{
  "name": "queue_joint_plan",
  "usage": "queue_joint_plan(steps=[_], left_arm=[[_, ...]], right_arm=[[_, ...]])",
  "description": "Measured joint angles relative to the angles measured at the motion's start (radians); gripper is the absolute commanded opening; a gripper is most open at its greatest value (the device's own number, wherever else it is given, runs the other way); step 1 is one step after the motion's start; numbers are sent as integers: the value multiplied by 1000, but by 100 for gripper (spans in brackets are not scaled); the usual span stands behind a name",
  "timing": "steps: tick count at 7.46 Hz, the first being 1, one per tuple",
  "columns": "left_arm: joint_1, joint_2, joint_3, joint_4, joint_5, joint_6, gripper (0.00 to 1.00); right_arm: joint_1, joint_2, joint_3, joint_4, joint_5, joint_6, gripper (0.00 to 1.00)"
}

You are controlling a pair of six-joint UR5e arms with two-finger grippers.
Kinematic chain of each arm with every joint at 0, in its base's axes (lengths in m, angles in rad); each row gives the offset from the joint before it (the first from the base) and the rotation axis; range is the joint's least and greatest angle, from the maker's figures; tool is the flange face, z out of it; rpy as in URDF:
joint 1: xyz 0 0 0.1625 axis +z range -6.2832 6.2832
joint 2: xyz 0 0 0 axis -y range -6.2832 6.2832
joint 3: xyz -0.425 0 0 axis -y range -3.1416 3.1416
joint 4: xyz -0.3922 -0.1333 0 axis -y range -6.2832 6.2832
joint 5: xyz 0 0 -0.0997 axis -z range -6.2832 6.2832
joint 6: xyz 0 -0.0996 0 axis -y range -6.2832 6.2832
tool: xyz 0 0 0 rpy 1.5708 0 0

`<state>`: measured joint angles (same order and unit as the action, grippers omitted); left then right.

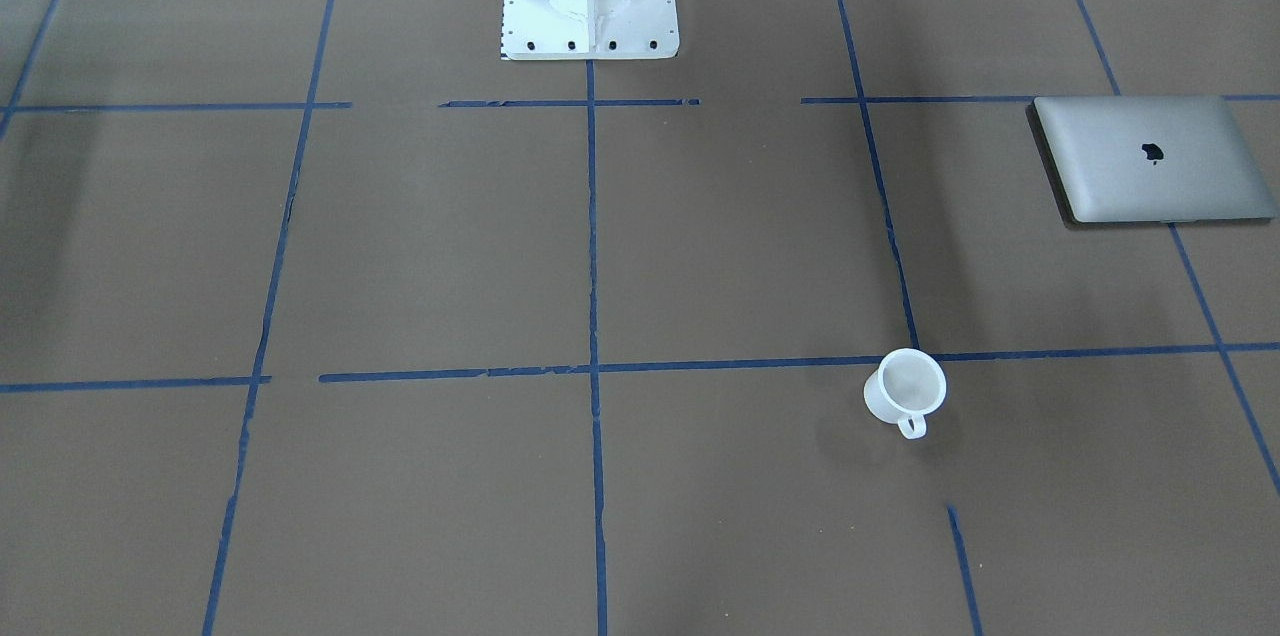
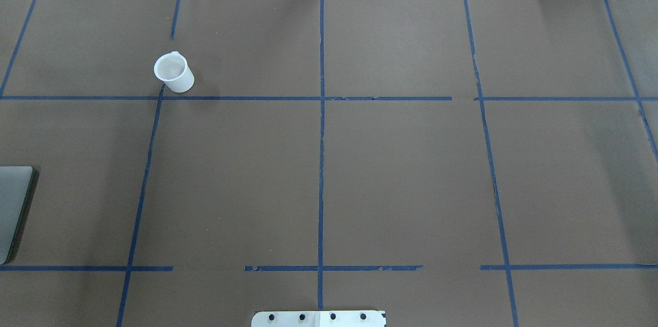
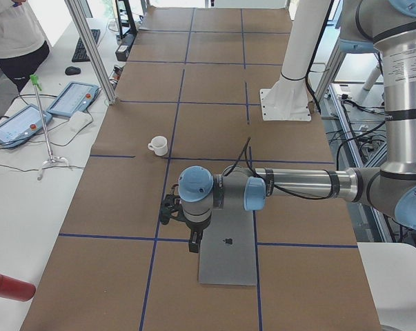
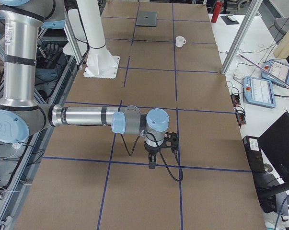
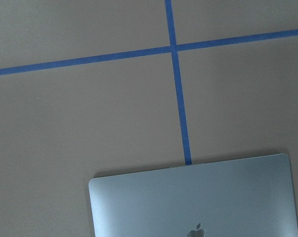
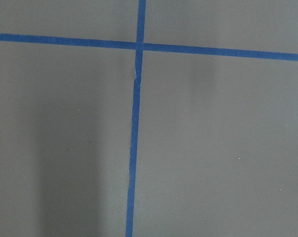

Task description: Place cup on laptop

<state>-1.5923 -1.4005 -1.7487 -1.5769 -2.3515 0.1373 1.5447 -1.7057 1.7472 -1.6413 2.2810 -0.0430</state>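
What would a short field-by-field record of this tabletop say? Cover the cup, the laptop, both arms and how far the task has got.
cup: white, upright on the table, by a blue tape crossing, handle pointing away from the robot
laptop: closed, flat, logo up, on the robot's left side, apart from the cup
left arm's fingers: above the table by the laptop's edge, away from the cup; open or shut cannot be told
right arm's fingers: above bare table, far from both things; state cannot be told
task stage: cup ungrasped, not yet on the laptop

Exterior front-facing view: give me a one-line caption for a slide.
White cup stands upright on the taped brown table, well apart from the closed silver laptop nearer the robot's base.
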Motion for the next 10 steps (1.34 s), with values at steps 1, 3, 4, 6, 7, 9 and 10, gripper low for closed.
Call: queue_joint_plan(steps=[1, 3, 4, 6, 7, 9, 10], left_arm=[[-1, 1, -3, 0, -1, 0, 100], [-2, 10, -6, 1, 0, 0, 100], [-2, 11, -6, 0, -1, 1, 100], [0, 2, -7, -7, -3, 0, 100], [1, -40, 1, -6, -6, -1, 100], [5, -182, 61, 0, -2, -5, 100], [16, -262, 108, 2, 5, -25, 100]], right_arm=[[0, 0, 0, 0, 0, 0, 100], [0, 0, 0, 0, -1, 0, 100], [0, 0, 0, 0, -1, 0, 100], [0, 0, 0, 0, -1, 0, 100], [0, 0, 0, 0, -1, 0, 100], [0, 0, 0, 0, -1, 0, 100], [0, 0, 0, 0, 0, 0, 100]])
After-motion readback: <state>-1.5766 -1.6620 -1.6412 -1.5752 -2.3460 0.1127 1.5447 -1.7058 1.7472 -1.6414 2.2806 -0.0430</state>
